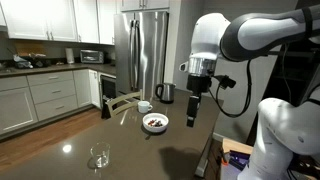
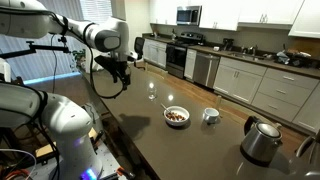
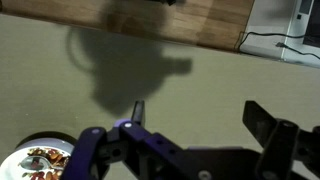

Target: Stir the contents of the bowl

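We note the tool [image 1: 193, 108] hanging above the dark bench [image 1: 120, 150], jaws spread wide. The white bowl [image 1: 156, 129] sits on the bench nearby, untouched, with reddish-brown contents [image 1: 155, 122] inside.

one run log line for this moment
small round white bowl: on dark table, reddish-brown chunks inside | tool: open, in the air, apart from bowl | stir: not yet begun

One bowl [image 2: 177, 116], one cup [image 2: 210, 116], one glass [image 1: 99, 157] and one kettle [image 2: 262, 140].
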### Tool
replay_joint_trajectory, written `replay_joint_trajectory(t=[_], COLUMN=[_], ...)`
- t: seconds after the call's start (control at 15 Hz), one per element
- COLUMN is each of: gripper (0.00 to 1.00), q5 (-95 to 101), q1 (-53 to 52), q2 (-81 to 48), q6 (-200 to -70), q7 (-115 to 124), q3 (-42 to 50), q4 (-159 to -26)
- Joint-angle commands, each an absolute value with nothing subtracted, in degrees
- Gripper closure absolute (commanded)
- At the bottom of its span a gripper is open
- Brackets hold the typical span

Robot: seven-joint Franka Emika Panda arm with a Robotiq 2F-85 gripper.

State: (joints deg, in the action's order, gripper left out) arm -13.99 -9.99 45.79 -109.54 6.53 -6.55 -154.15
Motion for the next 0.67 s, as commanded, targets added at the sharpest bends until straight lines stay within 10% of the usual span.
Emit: replay_joint_trajectory(t=[0.0, 0.6], gripper=[0.00, 0.00], q5=[-14.3, -15.2], q1=[-9.5, -9.5], q2=[45.8, 44.9], q6=[-109.3, -110.4], q7=[6.2, 7.2], q3=[-7.0, -7.2], q4=[-154.0, -153.5])
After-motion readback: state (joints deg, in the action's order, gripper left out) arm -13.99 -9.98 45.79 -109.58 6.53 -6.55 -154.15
